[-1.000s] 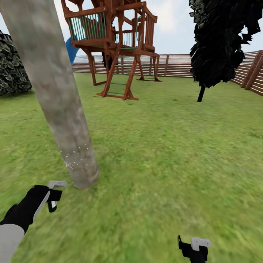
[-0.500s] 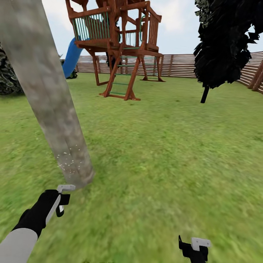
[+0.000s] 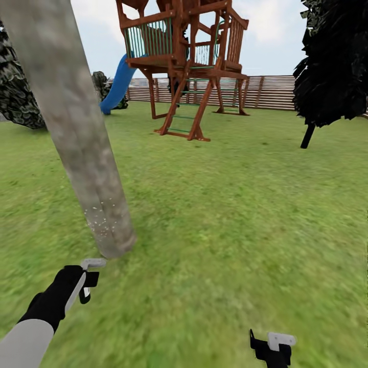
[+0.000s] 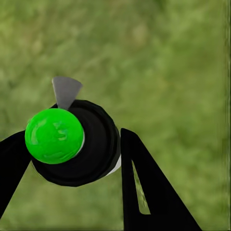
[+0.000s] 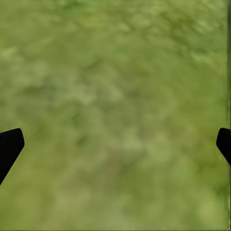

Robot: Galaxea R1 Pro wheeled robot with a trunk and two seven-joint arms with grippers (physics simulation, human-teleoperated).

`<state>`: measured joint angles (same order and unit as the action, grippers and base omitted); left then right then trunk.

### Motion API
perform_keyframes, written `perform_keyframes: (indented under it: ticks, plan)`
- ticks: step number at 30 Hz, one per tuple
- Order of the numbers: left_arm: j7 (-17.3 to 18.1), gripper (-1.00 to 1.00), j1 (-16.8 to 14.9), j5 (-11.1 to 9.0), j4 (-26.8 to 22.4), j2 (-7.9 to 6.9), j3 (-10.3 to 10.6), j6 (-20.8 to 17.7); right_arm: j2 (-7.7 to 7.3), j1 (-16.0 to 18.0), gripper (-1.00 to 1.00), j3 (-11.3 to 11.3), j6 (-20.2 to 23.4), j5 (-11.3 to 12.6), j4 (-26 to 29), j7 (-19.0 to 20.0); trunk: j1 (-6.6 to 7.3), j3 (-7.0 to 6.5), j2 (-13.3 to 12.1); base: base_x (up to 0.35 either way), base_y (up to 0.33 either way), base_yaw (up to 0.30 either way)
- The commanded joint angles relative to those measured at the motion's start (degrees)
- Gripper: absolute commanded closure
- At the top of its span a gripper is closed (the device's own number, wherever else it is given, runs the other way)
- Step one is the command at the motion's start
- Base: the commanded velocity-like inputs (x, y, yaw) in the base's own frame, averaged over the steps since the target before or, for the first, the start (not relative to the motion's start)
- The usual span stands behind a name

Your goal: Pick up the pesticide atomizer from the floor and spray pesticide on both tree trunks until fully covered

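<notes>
Pesticide atomizer [image 4: 72, 142], a round black body topped by a bright green cap with a small grey nozzle, sits clamped between the two black fingers of the left end effector [image 4: 72, 149], which press against its sides. In the head view that left end effector [image 3: 84, 281] hangs low over the rough green grass floor [image 3: 230, 230], near the view's lower left corner, just short of the foot of the thick mottled beige-grey tree trunk [image 3: 76, 138]. A scatter of pale flecks marks the lower part of the trunk. The right end effector [image 3: 271, 347] hovers at the lower edge of the head view, well apart from the trunk; in the right wrist view its black fingertips [image 5: 9, 144] stand wide apart with only grass between them, gripping nothing.

Farther back on the lawn stands a reddish-brown wooden play tower [image 3: 189, 61] with a blue slide [image 3: 117, 87], a dark conifer [image 3: 332, 66] to its right, a dark shrub [image 3: 18, 97] at the left edge, and a brown slatted fence [image 3: 276, 92] behind.

Against half a second ago the tower and conifer have slid rightward, the trunk far less, so the camera turned left; the left end effector sits at nearly the same spot and the right one is unchanged.
</notes>
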<state>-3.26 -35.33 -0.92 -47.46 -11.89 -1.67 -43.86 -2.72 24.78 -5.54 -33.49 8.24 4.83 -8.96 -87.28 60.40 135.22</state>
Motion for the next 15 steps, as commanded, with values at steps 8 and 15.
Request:
perform_keyframes:
  ticks: [8, 15]
  plan:
    - [-0.2, 1.00, 0.0, 0.3, 0.2, -0.32, 0.0, -0.5, 0.00, 0.0, -1.00, 0.0, 0.0, 0.0, 0.0, 0.0, 0.00, 0.00, 0.0, 0.144, -0.267, 0.118]
    - [-0.1, 1.00, 0.0, 0.2, 0.8, -0.15, 0.1, -0.6, 0.00, 0.0, -1.00, 0.0, 0.0, 0.0, 0.0, 0.0, 0.00, 0.00, 0.0, 0.157, -0.261, 0.276]
